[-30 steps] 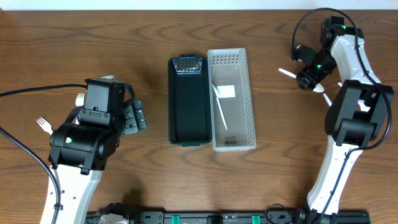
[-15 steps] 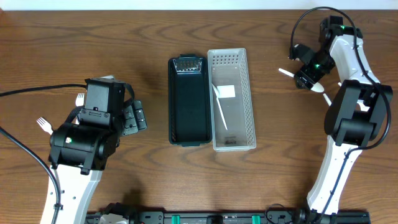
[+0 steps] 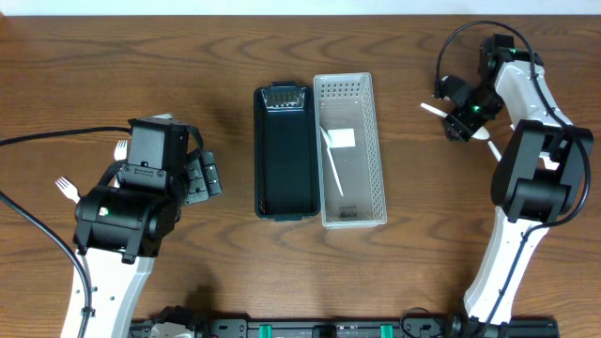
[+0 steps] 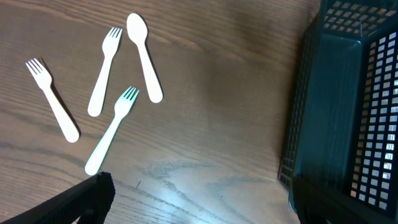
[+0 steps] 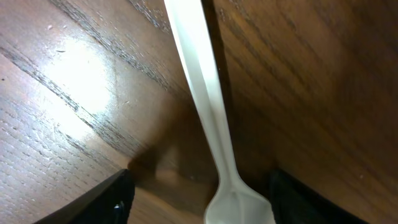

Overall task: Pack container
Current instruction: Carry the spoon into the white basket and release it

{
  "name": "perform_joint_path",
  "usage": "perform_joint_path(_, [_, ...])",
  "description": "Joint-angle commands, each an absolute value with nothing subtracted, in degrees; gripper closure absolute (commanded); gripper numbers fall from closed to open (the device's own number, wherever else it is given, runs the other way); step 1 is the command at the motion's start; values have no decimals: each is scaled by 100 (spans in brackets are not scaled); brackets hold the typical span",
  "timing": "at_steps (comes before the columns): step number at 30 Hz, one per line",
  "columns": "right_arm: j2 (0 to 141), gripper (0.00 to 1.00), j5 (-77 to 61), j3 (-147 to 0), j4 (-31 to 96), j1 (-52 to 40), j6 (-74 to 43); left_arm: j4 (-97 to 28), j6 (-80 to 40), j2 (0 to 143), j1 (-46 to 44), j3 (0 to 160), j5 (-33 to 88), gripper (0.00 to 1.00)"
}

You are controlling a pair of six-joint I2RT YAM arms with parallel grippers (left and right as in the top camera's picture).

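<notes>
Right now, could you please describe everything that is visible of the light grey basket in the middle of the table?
The light grey basket is a long, open-topped rectangle that looks like plastic, and its walls and floor are pierced with small holes. It stands upright on the wooden table. Its long left side lies against the dark green basket, apparently touching it. Inside, a white utensil lies at a slight slant, with its head near a white square patch on the floor.
</notes>
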State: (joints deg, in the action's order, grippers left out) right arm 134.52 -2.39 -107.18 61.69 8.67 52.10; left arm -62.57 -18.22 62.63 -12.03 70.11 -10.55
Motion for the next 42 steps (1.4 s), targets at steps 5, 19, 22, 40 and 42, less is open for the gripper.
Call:
perform_joint_path(5, [13609,57,-349,-10499,6211,670,5231,-6250,-1876,6259,-1190,7107,-1122,6])
perform_joint_path(19, [13607,97,-346,-10499,6038,480,4469,-6248,-1874,6259,-1190,7107,-1122,6])
perform_joint_path(22, [13574,99,-346,-10525,6051,405,4115,-6248,-1876,6259,-1190,7107,-1122,6])
perform_joint_path(40, [11795,99,-478,-12455,6724,-722,-351,-6248,-1876,6259,-1190,7107,-1120,6])
perform_joint_path(42, [11699,99,-480,-12455,6788,-943,-1125,-6248,-1876,6259,-1190,7107,-1120,6])
